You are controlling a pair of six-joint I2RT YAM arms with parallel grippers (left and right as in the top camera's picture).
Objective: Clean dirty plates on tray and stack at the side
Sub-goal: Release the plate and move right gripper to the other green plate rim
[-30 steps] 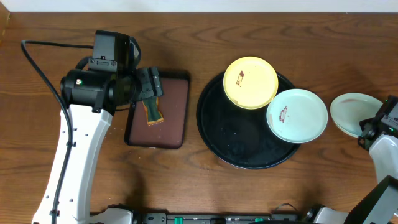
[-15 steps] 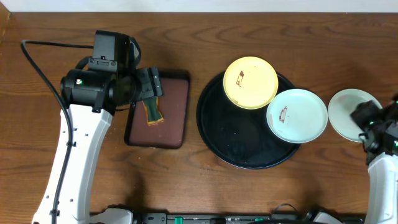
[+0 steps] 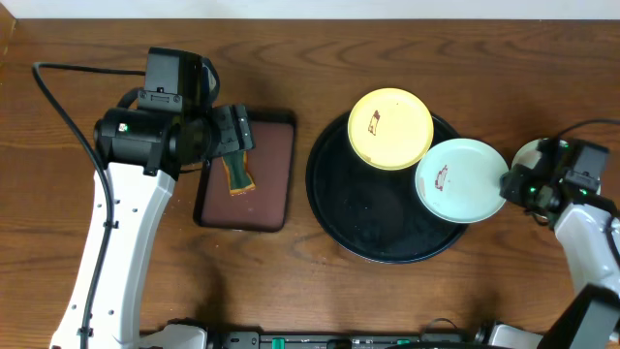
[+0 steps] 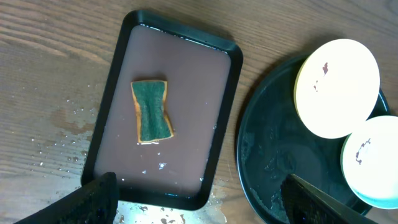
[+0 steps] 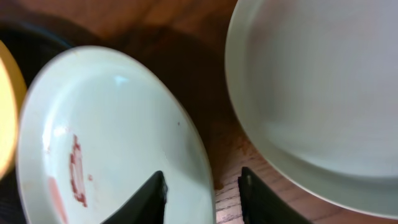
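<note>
A pale yellow plate (image 3: 390, 128) with a small dark smear lies on the back of the round black tray (image 3: 368, 218). A light blue plate (image 3: 460, 179) with a red smear overlaps the tray's right edge. A mint green plate (image 3: 525, 155) lies on the table to its right, partly hidden by my right arm. My right gripper (image 5: 202, 193) is open and straddles the light blue plate's (image 5: 106, 137) right rim, one finger over the plate, the other over the table. The mint plate (image 5: 323, 93) looks clean. My left gripper (image 4: 199, 199) hangs open above the sponge tray.
A brown rectangular tray (image 4: 193, 124) of water holds a green and orange sponge (image 4: 151, 112) at the left. Water drops wet the wood beside it. A black cable (image 3: 58, 97) runs along the far left.
My right gripper has moved left from the mint plate to the light blue plate's rim, and its jaws have come apart. The left arm has not moved.
</note>
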